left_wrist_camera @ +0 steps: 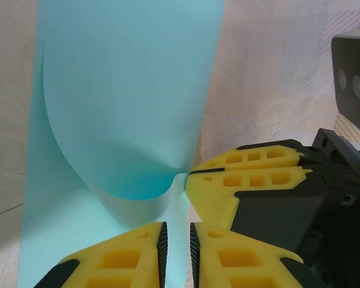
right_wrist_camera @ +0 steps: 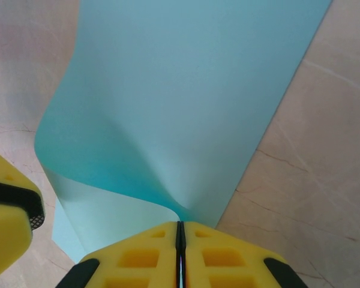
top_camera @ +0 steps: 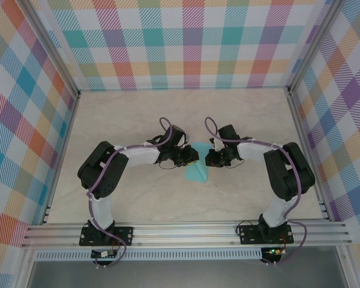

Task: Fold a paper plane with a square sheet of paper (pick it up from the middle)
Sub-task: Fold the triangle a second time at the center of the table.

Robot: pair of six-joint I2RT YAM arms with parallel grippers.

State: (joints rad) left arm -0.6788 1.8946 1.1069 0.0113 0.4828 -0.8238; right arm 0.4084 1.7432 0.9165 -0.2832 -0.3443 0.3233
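Left gripper [left_wrist_camera: 177, 233]: jaws a crack apart, straddling the square sheet of paper [left_wrist_camera: 126, 90]. Contact unclear, probably steadying it. Sheet is mid-table [top_camera: 108, 120] between both claws, rolled over and uncreased, long axis near-to-far. Right gripper [right_wrist_camera: 180, 229] is clamped on the bend, likely keeping the halves aligned.

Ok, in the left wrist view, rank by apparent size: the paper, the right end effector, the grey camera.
Largest: square sheet of paper.
Then right end effector.
Smallest: grey camera, partly cut off at the frame edge, so its rank is tentative.
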